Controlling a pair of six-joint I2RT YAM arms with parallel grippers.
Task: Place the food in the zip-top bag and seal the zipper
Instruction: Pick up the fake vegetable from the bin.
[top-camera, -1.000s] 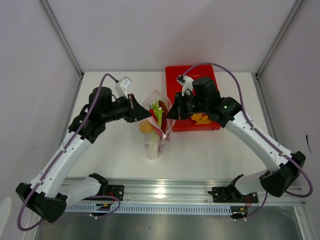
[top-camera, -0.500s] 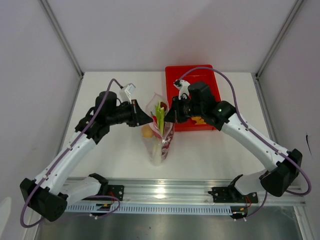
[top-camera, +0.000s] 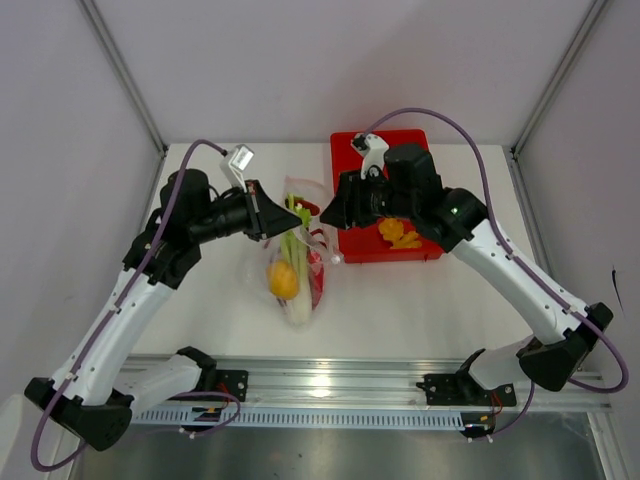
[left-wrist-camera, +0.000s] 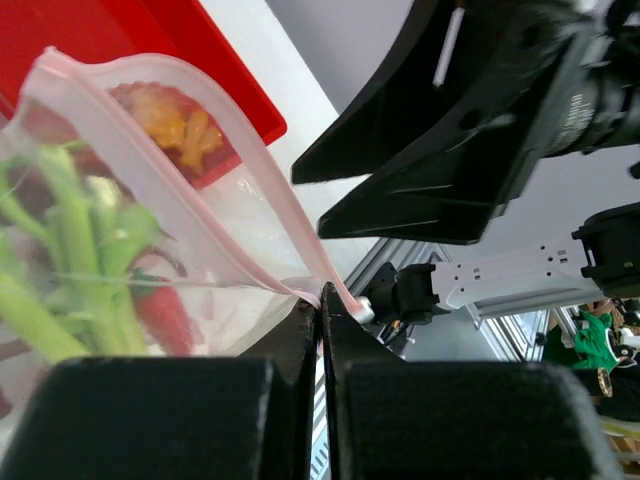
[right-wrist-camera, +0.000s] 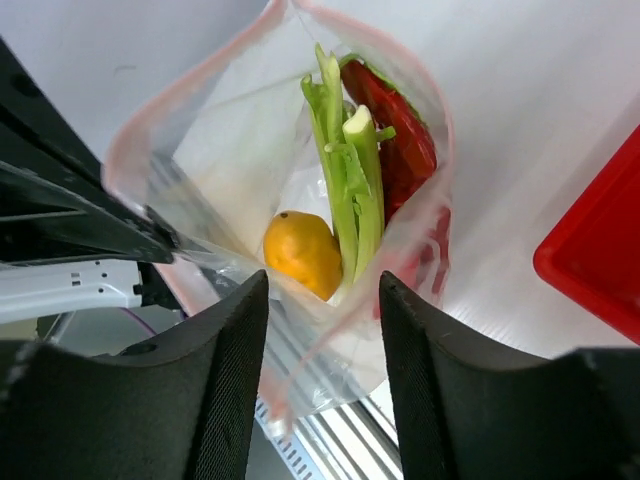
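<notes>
Loaded with stalk (right-wrist-camera: 350, 190), lobster (right-wrist-camera: 402, 140) and orange piece (right-wrist-camera: 300, 250), the zip-top bag (right-wrist-camera: 205, 165) is hung over the tabletop (top-camera: 430, 300) by one zipper (left-wrist-camera: 250, 235) corner pinched in the left jaws. The right jaws are spread, empty. The bag may sag open and the contents be spilled.

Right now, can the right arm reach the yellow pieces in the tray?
Probably yes: its tool is open, holding nothing, and the yellow pieces lie uncovered in the red tray beside it.

The right gripper (right-wrist-camera: 322, 287) has opened and let go of the bag (top-camera: 301, 305). The bag has shifted toward 8 o'clock
</notes>
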